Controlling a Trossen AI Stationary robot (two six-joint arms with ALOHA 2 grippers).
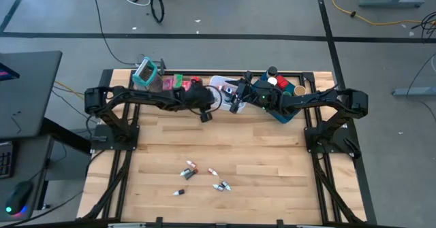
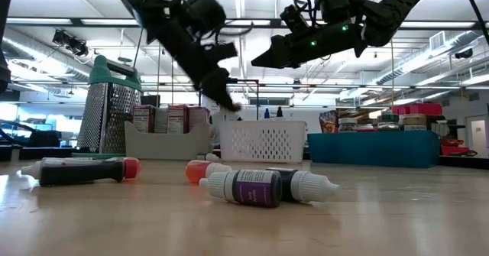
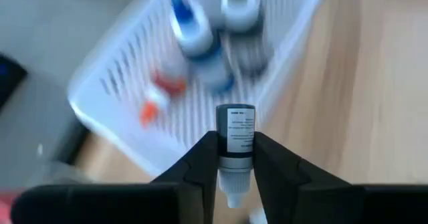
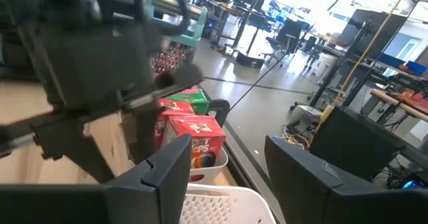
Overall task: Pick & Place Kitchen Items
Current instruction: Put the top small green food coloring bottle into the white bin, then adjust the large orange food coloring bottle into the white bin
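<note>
1. One tiny bottle [image 3: 236, 138] is pinched by the left gripper [image 3: 235, 162] just before the white mesh basket [image 3: 134, 97].
2. It looks light, stiff and smooth; gripping the round body near the neck seems safest.
3. Right gripper [image 4: 221, 177] hovers spread, empty.

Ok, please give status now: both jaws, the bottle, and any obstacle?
Left gripper shut on small bottle, above white mesh basket. Right gripper open, empty, near the basket. No obstacle seen.

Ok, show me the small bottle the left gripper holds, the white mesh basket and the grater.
small bottle [image 3: 236, 132]: left wrist view, on its label.
white mesh basket [image 2: 263, 143]: low view, on its front wall.
grater [image 2: 109, 118]: low view, on its metal face.
</note>
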